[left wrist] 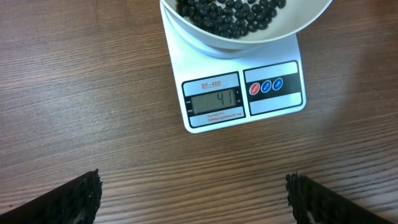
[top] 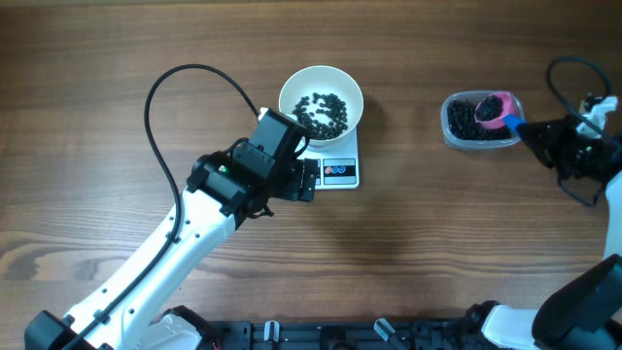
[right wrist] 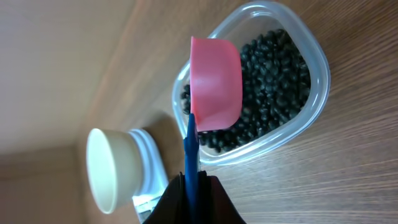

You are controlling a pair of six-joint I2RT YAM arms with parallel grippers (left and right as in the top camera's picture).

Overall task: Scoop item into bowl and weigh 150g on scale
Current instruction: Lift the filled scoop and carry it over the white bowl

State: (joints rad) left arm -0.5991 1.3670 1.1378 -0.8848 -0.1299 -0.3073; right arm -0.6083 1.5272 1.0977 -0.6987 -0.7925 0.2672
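The white bowl (top: 321,100) stands on the white scale (top: 338,172) and holds a layer of black beans (top: 323,109). In the left wrist view the scale's display (left wrist: 212,99) is lit below the bowl (left wrist: 298,22) and its beans (left wrist: 230,15). My left gripper (top: 309,180) (left wrist: 193,199) hangs open just in front of the scale, with nothing between its fingers. My right gripper (top: 535,131) (right wrist: 191,186) is shut on the blue handle (right wrist: 191,152) of a pink scoop (top: 496,109) (right wrist: 216,81), which dips into the beans (right wrist: 273,68) in the clear tub (top: 457,131) (right wrist: 314,102).
The left arm (top: 165,262) reaches in from the lower left, with a black cable (top: 155,97) looping over the table behind it. The right arm's body (top: 593,146) sits at the right edge. In the right wrist view the bowl (right wrist: 106,168) and scale (right wrist: 152,162) show far off.
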